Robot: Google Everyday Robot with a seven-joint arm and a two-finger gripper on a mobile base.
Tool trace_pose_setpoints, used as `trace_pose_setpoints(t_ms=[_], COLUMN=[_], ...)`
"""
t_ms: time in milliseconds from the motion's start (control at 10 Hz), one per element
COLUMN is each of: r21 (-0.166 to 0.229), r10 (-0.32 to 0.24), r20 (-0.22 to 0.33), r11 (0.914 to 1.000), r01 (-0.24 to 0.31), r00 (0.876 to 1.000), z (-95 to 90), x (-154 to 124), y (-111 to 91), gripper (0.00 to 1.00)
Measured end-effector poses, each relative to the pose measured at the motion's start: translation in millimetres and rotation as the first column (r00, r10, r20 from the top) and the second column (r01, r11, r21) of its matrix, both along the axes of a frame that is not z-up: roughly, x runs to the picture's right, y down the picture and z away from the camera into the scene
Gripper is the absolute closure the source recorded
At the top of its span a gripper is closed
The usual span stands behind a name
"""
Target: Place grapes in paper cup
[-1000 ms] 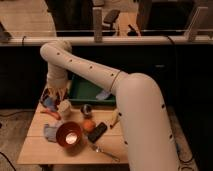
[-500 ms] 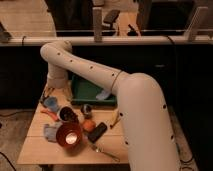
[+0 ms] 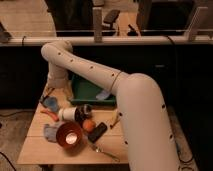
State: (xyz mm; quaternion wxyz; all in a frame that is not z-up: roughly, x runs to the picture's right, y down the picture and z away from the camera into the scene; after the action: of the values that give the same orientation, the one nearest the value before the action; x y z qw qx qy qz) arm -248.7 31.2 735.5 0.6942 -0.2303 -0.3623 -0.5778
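Note:
The off-white paper cup [image 3: 70, 114] lies on its side on the wooden table [image 3: 40, 150], with its dark opening facing right towards the orange fruit [image 3: 88, 125]. My gripper [image 3: 48, 98] hangs at the table's back left, just above and left of the cup and apart from it. A small dark thing sits at the cup's opening; I cannot tell whether it is the grapes. No grapes show plainly elsewhere.
A wide orange-red bowl [image 3: 69, 135] stands in front of the cup. A green tray [image 3: 90, 91] is at the back. A black object [image 3: 98, 131], a metal utensil [image 3: 106, 152], a bluish cloth [image 3: 50, 132] and an orange item [image 3: 50, 115] lie around. My arm covers the table's right side.
The cup stood close under the gripper a second ago. It now lies on its side lower and further right on the table. The gripper has stayed where it was.

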Motion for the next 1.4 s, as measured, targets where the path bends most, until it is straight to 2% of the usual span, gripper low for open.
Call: trace_pose_setpoints(t_ms=[400, 1400], r21=[-0.006, -0.007], r10=[0.011, 0.01], r20=[0.038, 0.038], r11=[0.9999, 0.9999], r01=[-0.011, -0.01], r00=[0.999, 0.999], z=[1.0, 0.8], x=[0.5, 0.1], y=[-1.8, -1.4], gripper=[0.2, 0.2])
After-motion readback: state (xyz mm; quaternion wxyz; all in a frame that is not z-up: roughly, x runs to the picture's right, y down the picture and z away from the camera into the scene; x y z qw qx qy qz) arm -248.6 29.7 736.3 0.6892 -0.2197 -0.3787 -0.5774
